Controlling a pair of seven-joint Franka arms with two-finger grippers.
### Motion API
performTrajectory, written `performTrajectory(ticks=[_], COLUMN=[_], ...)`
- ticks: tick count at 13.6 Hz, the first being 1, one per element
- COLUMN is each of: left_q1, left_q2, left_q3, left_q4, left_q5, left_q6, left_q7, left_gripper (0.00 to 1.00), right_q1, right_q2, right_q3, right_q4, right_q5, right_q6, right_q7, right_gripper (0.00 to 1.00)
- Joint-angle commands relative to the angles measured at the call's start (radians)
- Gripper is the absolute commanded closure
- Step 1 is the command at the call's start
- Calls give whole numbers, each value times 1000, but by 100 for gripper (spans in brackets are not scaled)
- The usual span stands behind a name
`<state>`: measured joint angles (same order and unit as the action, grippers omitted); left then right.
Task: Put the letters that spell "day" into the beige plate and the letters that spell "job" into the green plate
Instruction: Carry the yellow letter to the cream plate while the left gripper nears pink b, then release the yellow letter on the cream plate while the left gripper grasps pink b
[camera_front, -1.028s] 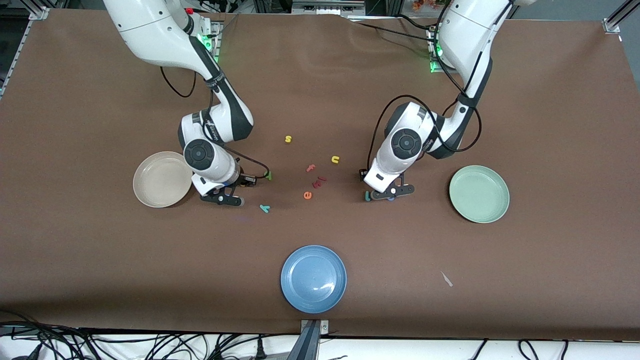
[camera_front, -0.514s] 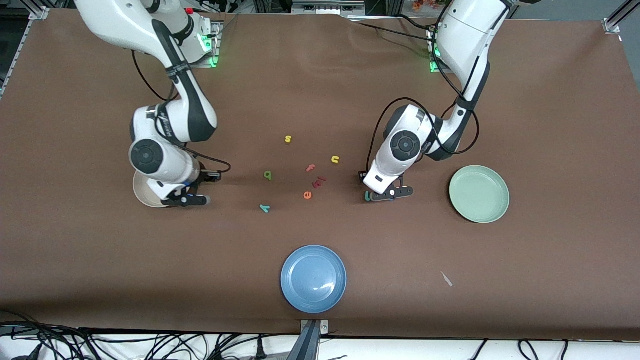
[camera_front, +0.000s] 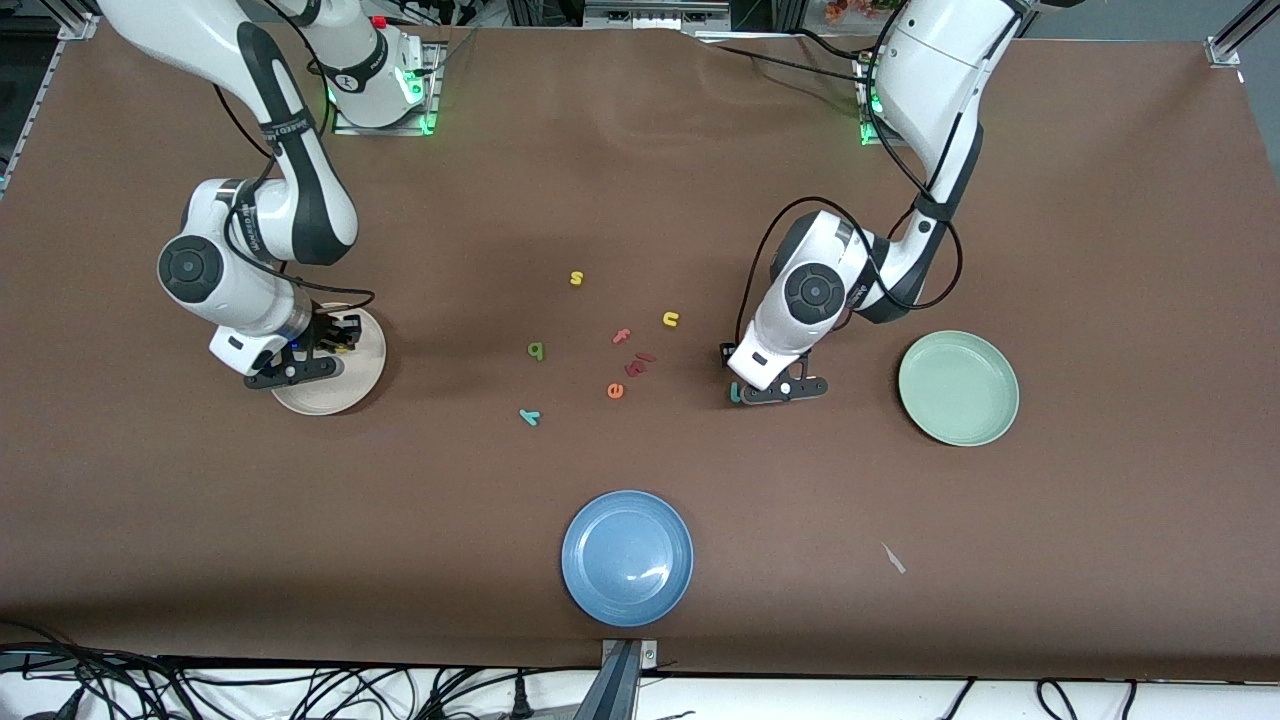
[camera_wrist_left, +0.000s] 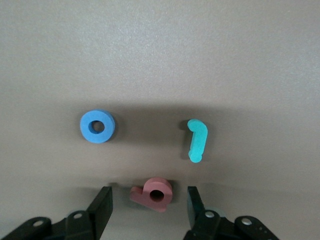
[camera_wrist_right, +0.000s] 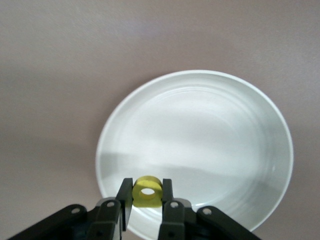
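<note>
Right tool (camera_wrist_right: 146, 189) pressed onto a yellow d (camera_wrist_right: 147, 192), the small ring-bodied letter pinched between both fingers and held in the air. Positioned over the beige plate (camera_wrist_right: 200, 75), just inside its rim; plate round, shallow, cream-coloured, far larger than the letter.

Left tool (camera_front: 780, 389) low over the bench (camera_front: 1100, 250), jaws spread. Pink b (camera_wrist_left: 154, 193) lying flat between the two fingers (camera_wrist_left: 102, 210), with a gap to each. Blue o (camera_wrist_left: 98, 126) and teal j (camera_wrist_left: 197, 140) flat on the bench just ahead of the fingertips, apart from each other and from the b; o a thick ring, j a short hook.

Green a (camera_front: 536, 350) and teal y (camera_front: 529, 416) flat on the bench between the two tools, well apart from both; y nearer to the front camera than a.

Green plate (camera_front: 958, 388) toward the left arm's end of the bench, near the left tool but not touching it; pale mint, round, shallow.

Bench covered in plain brown cloth, slightly rippled near the arm bases. Cables along the edge nearest the front camera.

Between the tools, a loose scatter of other letters: yellow s (camera_front: 576, 278), yellow u (camera_front: 670, 319), pink f (camera_front: 621, 336), orange e (camera_front: 615, 391). Blue plate (camera_front: 627, 558) close to the bench edge nearest the front camera.

Open brown surface between the left tool and the green plate, and around both plates out to the bench ends.
</note>
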<state>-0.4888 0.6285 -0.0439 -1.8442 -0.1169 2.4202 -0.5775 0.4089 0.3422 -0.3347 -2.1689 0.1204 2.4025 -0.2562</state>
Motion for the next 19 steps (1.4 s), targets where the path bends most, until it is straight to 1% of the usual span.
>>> performTrajectory(ticks=[1, 2, 3, 5, 6, 7, 9, 10, 11, 14, 15, 16, 17, 19], left_q1=[-8, -8, -8, -8, -8, -8, -8, -10, -10, -13, -14, -13, -13, -14], left_q2=[11, 13, 13, 20, 23, 23, 26, 30, 31, 33, 37, 37, 36, 37], left_q3=[6, 6, 6, 4, 4, 4, 4, 4, 6, 4, 6, 6, 6, 6], left_q4=[25, 31, 34, 33, 34, 36, 36, 36, 36, 39, 40, 40, 40, 39], left_q5=[13, 13, 13, 13, 13, 11, 13, 11, 11, 11, 11, 11, 11, 11], left_q6=[-18, -18, -19, -21, -21, -21, -21, -21, -21, -21, -21, -21, -21, -21], left_q7=[19, 19, 19, 19, 19, 19, 19, 19, 18, 16, 15, 15, 15, 15], left_gripper=[36, 43, 43, 42, 42, 43, 45, 52, 54, 56, 61, 68, 72, 73], right_q1=[-7, -4, -4, 10, 25, 34, 39, 38, 39, 41, 44, 53, 68, 103], right_q2=[18, 18, 17, 17, 17, 17, 17, 18, 21, 58, 75, 92, 106, 141], right_q3=[-3, -1, 2, 6, 19, 40, 112, 146, 179, 258, 279, 293, 295, 295], right_q4=[0, 7, 27, 90, 121, 141, 147, 149, 161, 184, 184, 184, 187, 216], right_q5=[8, 8, 11, 19, 22, 22, 22, 22, 24, 24, 22, 22, 22, 22], right_q6=[30, 26, 1, -102, -153, -170, -161, -157, -151, -106, -74, -44, -14, 4], right_q7=[-80, -72, -61, -2, 38, 87, 217, 295, 366, 524, 573, 616, 659, 733], right_gripper=[1, 0, 0, 0, 0, 0, 0, 0, 0, 0, 0, 0, 0, 0])
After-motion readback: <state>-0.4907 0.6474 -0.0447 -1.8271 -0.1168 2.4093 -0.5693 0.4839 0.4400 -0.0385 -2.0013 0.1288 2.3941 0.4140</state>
